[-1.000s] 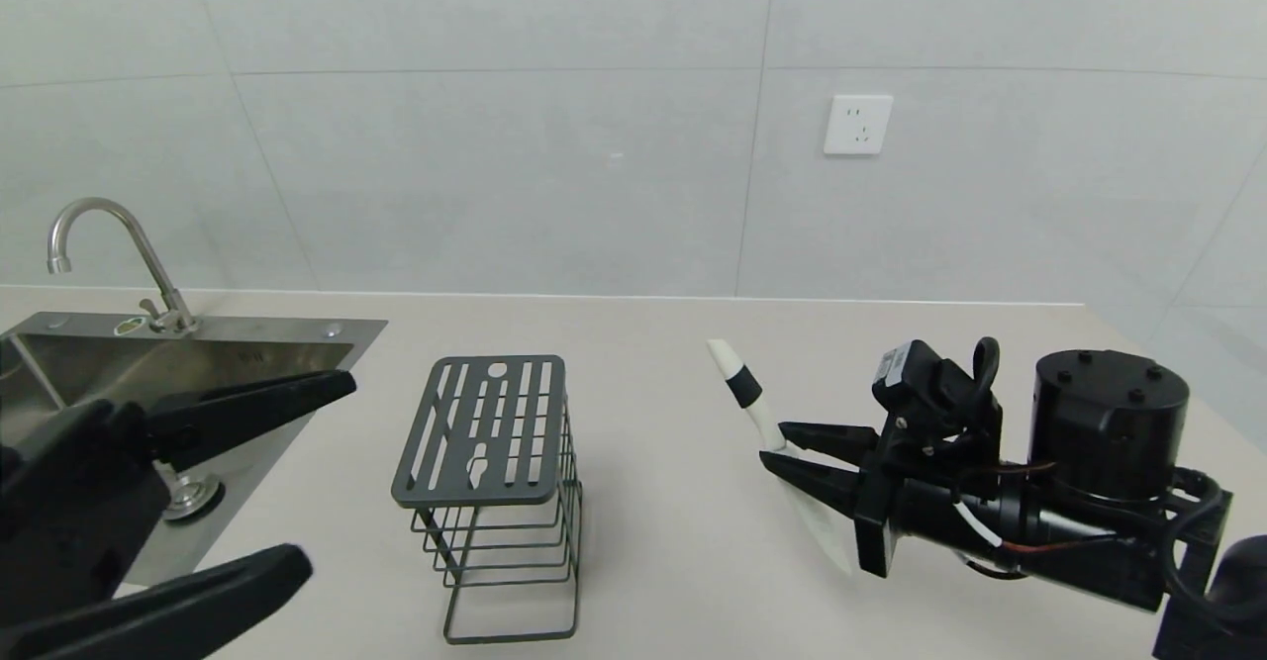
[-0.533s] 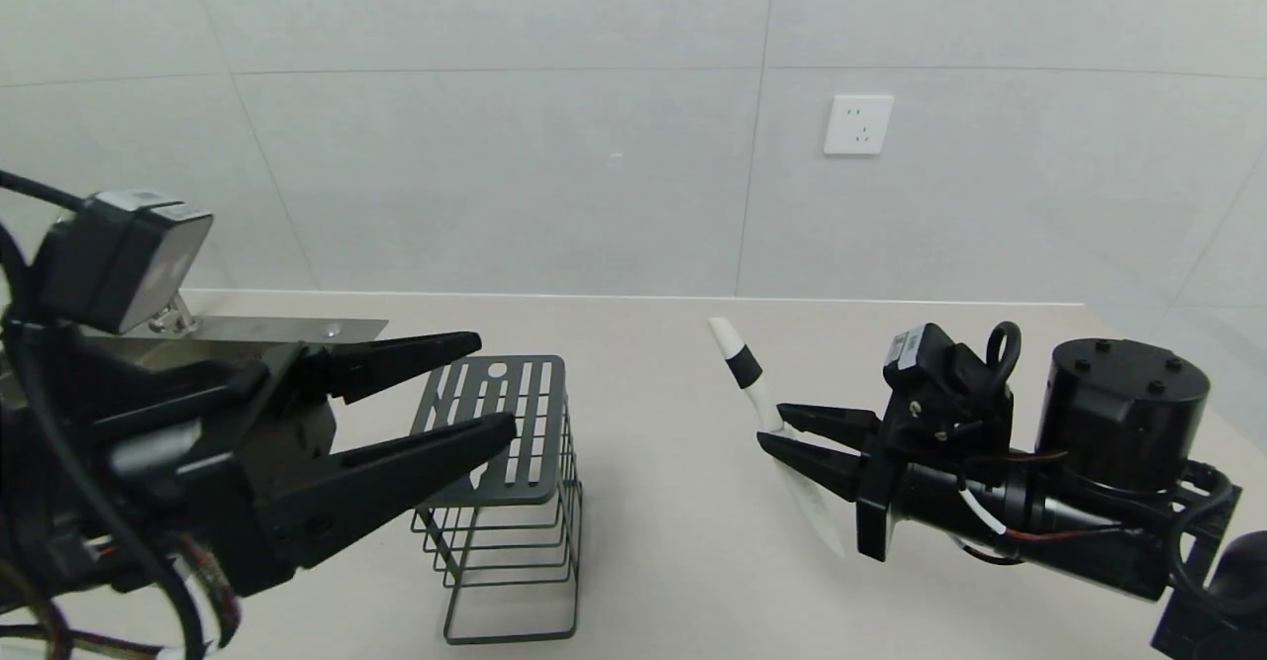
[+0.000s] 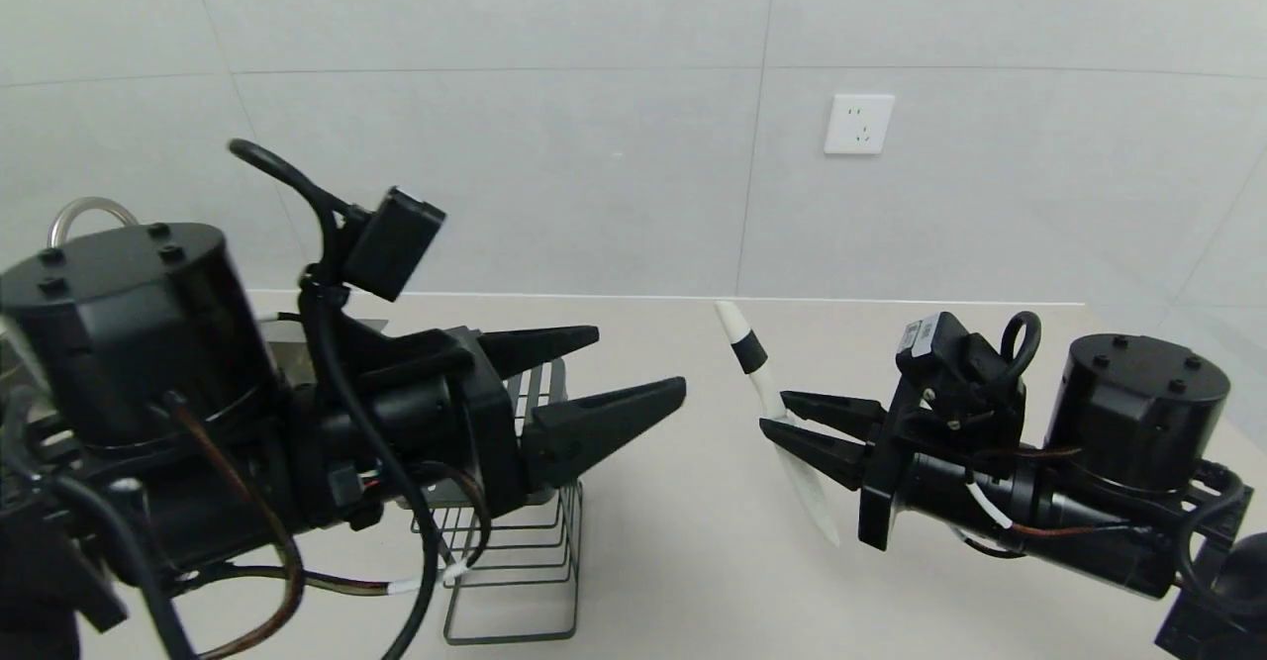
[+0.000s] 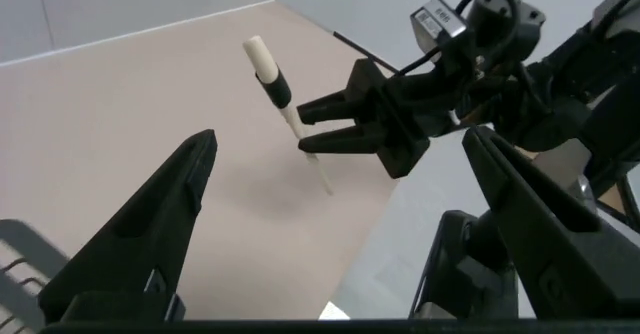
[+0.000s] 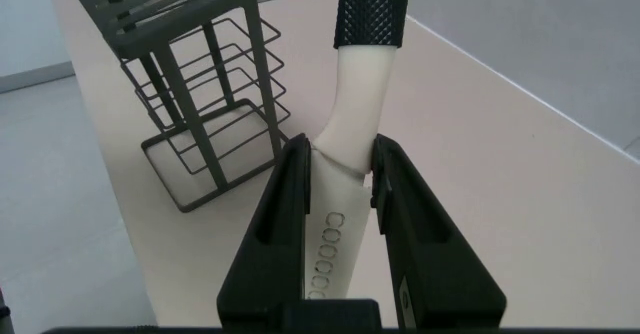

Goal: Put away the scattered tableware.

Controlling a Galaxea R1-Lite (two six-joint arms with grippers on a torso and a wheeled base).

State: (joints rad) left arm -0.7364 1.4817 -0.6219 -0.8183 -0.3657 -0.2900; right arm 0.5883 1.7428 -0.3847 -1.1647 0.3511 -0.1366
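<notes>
A white knife (image 3: 749,362) with a black band on its handle is held upright and tilted above the counter, where my right gripper (image 3: 772,415) is shut on it at the base of the blade. In the right wrist view the knife (image 5: 358,86) sits between the two fingers (image 5: 283,199). A dark wire cutlery rack (image 3: 517,541) with a slotted top stands on the counter at centre left. My left gripper (image 3: 638,361) hangs open above the rack, pointing toward the knife (image 4: 268,62), nothing between its fingers (image 4: 150,244).
The left arm covers most of the steel sink; the faucet (image 3: 84,207) curves up behind it. The beige counter (image 3: 673,541) runs bare between rack and right arm. A tiled wall with a socket (image 3: 858,124) closes the back. Rack (image 5: 200,84) stands left of the knife.
My left arm has swung rightward from the left, now in front of the sink and over the rack. The right gripper has raised the knife slightly.
</notes>
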